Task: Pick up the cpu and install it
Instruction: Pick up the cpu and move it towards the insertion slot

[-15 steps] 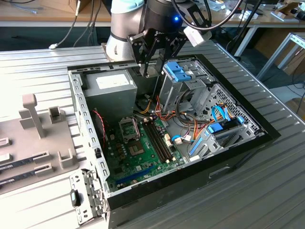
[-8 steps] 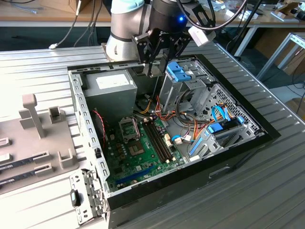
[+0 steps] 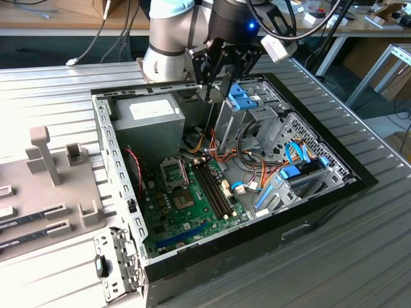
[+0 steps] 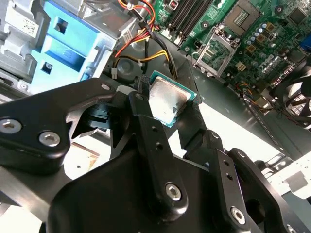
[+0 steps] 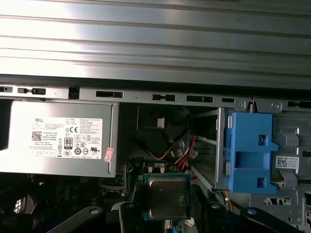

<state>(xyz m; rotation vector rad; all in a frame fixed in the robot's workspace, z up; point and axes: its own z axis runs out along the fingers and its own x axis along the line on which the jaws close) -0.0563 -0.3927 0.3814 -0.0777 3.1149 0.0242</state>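
Your black robot hand (image 3: 217, 90) clamped on the small square cpu (image 4: 167, 103) (image 5: 167, 196), silvery metal top with green rim, seen in both wrist views, held above the open black computer case (image 3: 359, 184), beside its blue plastic drive bracket (image 3: 243, 97), green motherboard (image 3: 186, 215) below.

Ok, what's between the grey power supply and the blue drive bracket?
In the first wrist view, a dark gap with red, yellow and orange wires separates the power supply and blue drive bracket.
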